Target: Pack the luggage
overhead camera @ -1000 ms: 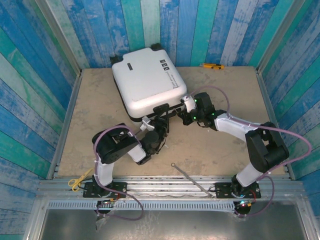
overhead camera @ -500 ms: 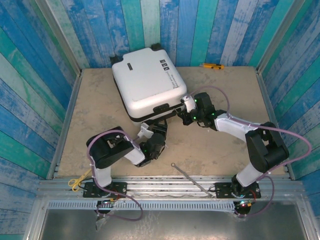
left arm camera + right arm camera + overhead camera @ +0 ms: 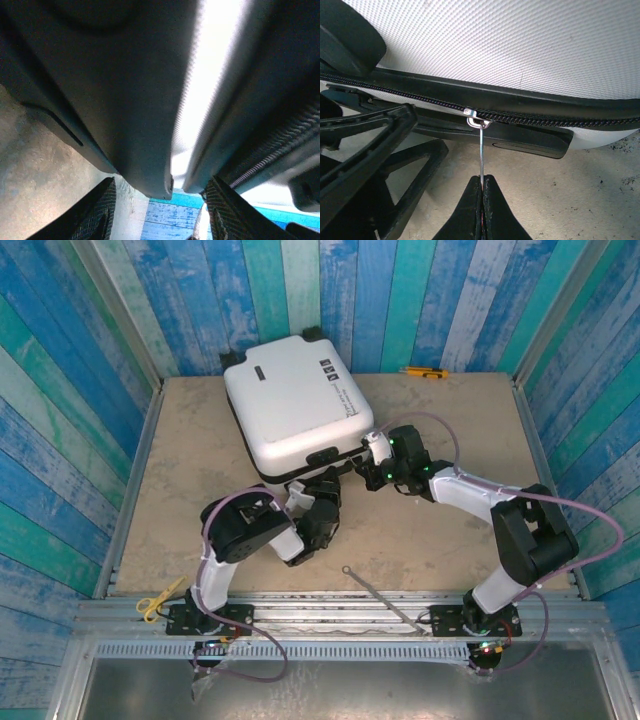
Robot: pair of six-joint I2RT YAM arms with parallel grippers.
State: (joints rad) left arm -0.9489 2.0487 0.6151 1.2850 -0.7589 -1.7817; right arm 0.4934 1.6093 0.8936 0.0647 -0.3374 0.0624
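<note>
The luggage [image 3: 295, 405], a white hard-shell suitcase, lies flat and closed at the back middle of the table. My right gripper [image 3: 372, 462] is at its near right corner. In the right wrist view the gripper [image 3: 482, 182] is shut on the thin metal zipper pull [image 3: 482, 150], which hangs from the slider [image 3: 472, 116] on the black zipper. My left gripper [image 3: 318, 502] sits against the suitcase's near edge. In the left wrist view the gripper [image 3: 161, 181] is open, with grey suitcase parts [image 3: 130, 110] looming close between its fingers [image 3: 100, 212].
Yellow scissors [image 3: 152, 602] lie at the near left edge. A thin metal rod [image 3: 380, 595] lies near the front, right of centre. A yellow and black tool [image 3: 424, 372] rests at the back wall. Blue plank walls enclose the table [image 3: 200, 450].
The left arm has swung right and its gripper has pushed in closer under the suitcase's near edge. The right arm and the suitcase have stayed put.
</note>
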